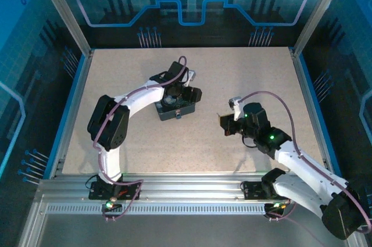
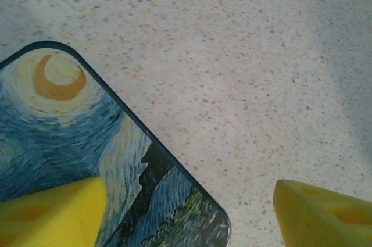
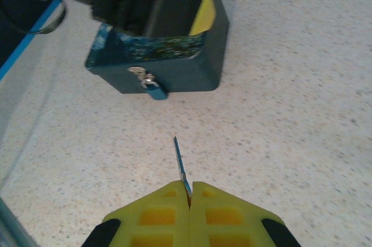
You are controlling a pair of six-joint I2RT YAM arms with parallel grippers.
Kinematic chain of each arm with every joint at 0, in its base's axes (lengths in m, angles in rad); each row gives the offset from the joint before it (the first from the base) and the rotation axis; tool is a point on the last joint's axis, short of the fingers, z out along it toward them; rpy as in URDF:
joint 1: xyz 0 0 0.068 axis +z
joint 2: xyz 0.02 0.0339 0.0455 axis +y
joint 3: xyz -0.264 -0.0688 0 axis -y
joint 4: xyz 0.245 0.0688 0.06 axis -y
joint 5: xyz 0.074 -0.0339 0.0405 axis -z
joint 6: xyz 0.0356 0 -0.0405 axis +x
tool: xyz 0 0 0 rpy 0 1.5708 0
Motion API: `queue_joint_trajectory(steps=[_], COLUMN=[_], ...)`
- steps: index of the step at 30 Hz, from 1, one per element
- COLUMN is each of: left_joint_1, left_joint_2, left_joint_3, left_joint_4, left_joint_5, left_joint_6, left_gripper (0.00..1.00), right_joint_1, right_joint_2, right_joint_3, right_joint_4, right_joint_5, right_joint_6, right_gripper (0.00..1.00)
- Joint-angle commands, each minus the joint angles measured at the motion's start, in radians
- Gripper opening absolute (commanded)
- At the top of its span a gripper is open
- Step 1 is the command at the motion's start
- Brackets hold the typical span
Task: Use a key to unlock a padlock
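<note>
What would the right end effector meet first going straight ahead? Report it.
Probably the padlock hanging on the front wall of the box: the key pinched in the right end effector aims about there. Depth is unclear.

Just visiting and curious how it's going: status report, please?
Right gripper shut on key, key pointing toward padlock. Left gripper open over box corner. Padlock on box front, nothing between it and key.

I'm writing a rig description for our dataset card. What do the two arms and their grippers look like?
Both the left arm and right arm have white links, black joints and looping purple cables. The left gripper and right gripper carry yellow fingers with square recesses.
</note>
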Motion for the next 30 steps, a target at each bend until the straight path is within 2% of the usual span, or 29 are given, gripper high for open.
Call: queue_joint_trajectory(steps=[1, 11, 20, 26, 30], left_joint_1=[-0.031, -0.125, -0.181, -0.194, -0.196], left_joint_2=[-0.026, -0.120, -0.113, -0.060, -0.088], left_joint_3=[-0.042, -0.166, -0.175, -0.116, -0.128], left_joint_4=[-0.027, 0.056, 0.094, 0.094, 0.120], left_joint_5=[0.037, 0.036, 0.043, 0.061, 0.064], left_joint_6=[0.001, -0.068, -0.100, -0.099, -0.098], left_gripper=[0.76, 0.76, 0.76, 0.76, 0.76], right_joint_1=[-0.049, -0.166, -0.176, -0.176, -0.176], right_joint_2=[-0.038, -0.085, -0.080, -0.068, -0.056], right_joint_3=[0.021, -0.006, 0.003, 0.002, 0.002], right_joint_4=[-0.079, -0.137, -0.152, -0.159, -0.153], right_joint_5=[-0.011, -0.064, -0.070, -0.068, -0.081], right_joint_6=[0.010, 0.025, 0.024, 0.033, 0.038], right_gripper=[0.00, 0.00, 0.00, 0.00, 0.00])
